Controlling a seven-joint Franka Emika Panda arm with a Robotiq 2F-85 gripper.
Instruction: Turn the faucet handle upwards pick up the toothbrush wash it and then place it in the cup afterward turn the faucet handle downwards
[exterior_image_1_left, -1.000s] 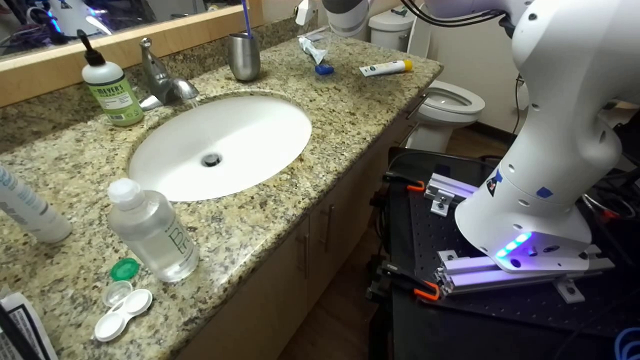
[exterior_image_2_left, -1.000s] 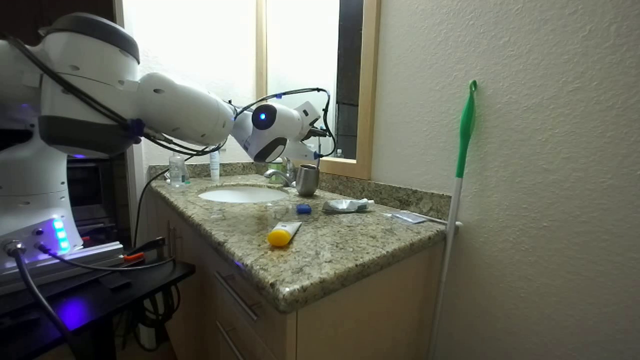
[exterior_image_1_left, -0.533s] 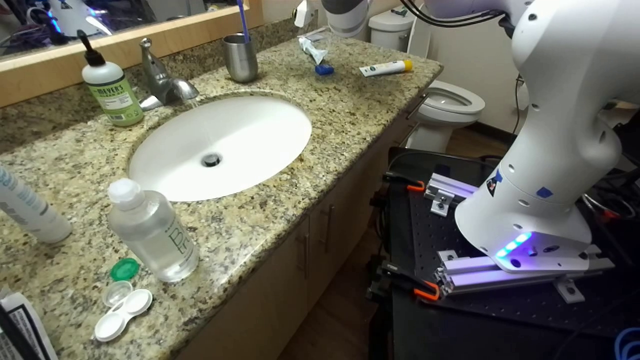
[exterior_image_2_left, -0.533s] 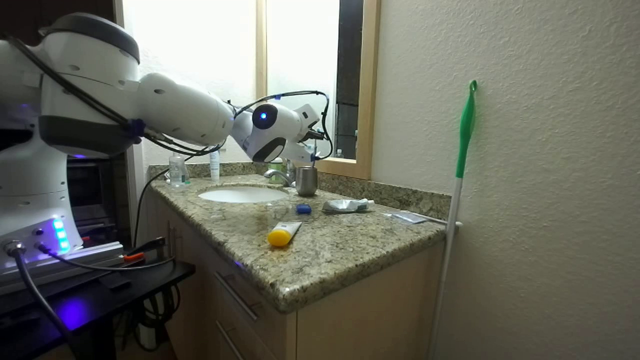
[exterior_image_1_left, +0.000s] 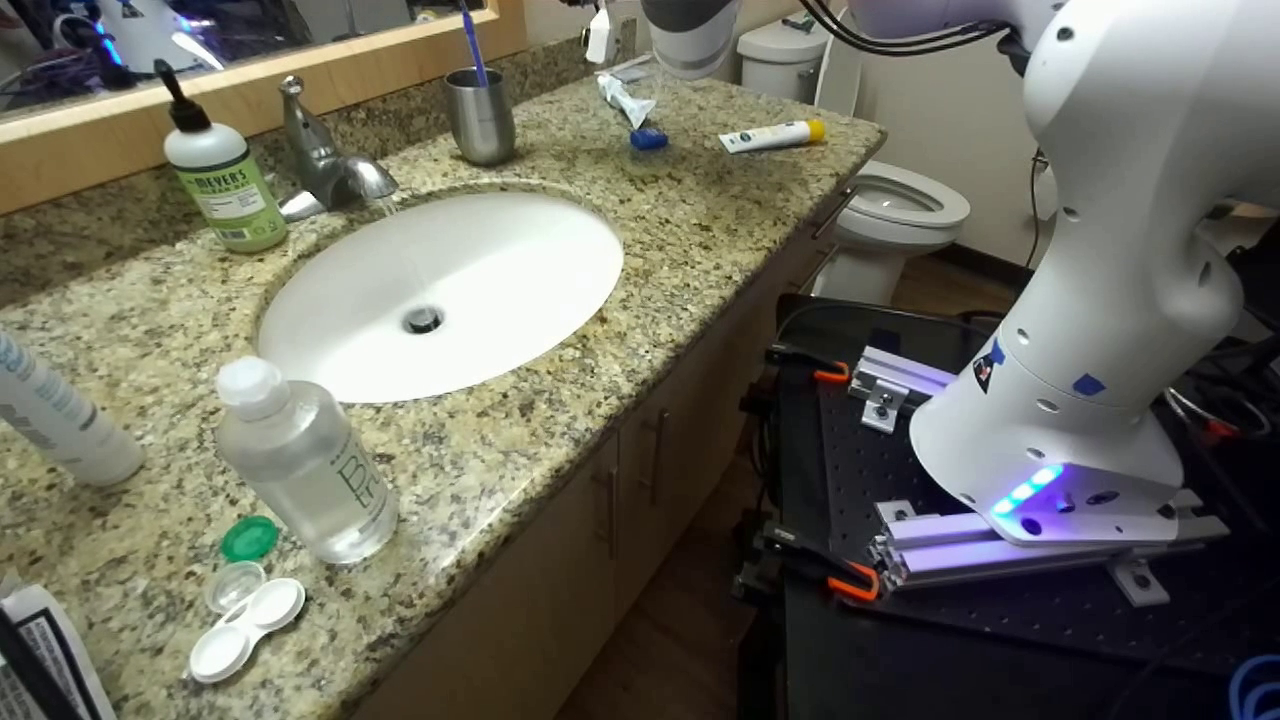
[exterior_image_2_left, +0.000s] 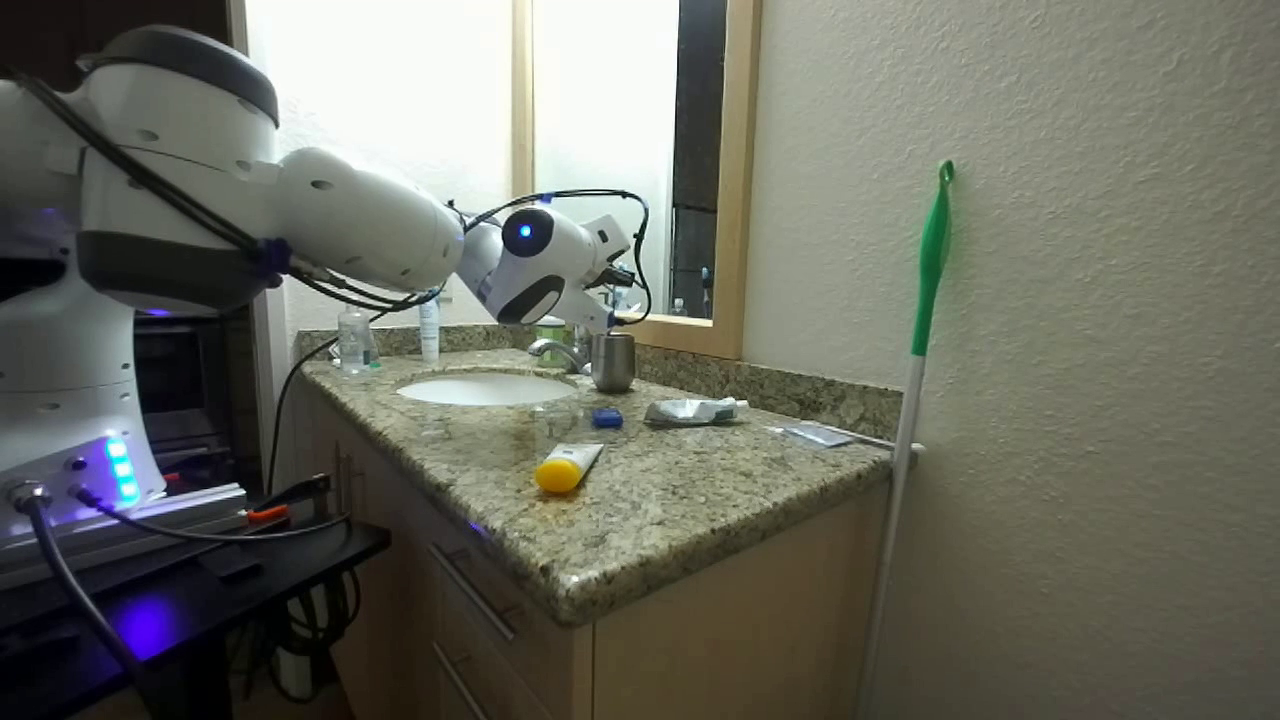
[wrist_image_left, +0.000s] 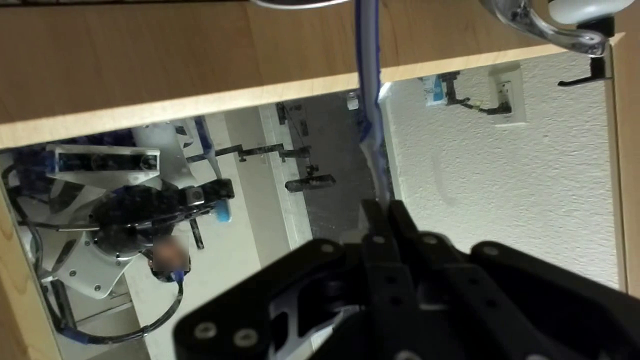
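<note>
Speckled counter (exterior_image_1_left: 690, 210) surrounds the white sink (exterior_image_1_left: 530, 290); over the counter hangs the gripper (wrist_image_left: 385, 206). Water (exterior_image_1_left: 388, 206) trickles from the faucet (exterior_image_1_left: 325, 168). Near it the cup (exterior_image_1_left: 481, 122) stands upright; the toothbrush (wrist_image_left: 368, 60) leans inside, its upper part clamped between the fingers (wrist_image_left: 372, 216). The faucet's handle (exterior_image_1_left: 293, 97) points up.

In an exterior view, the top edge crops the toothbrush (exterior_image_1_left: 474, 45), whose lower end is hidden in the cup (exterior_image_1_left: 482, 125).

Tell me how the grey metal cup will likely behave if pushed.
The cup narrows toward its base, so a high push may tip it. Its metal looks smooth, so it is probably stiff and could be slippery.
</note>
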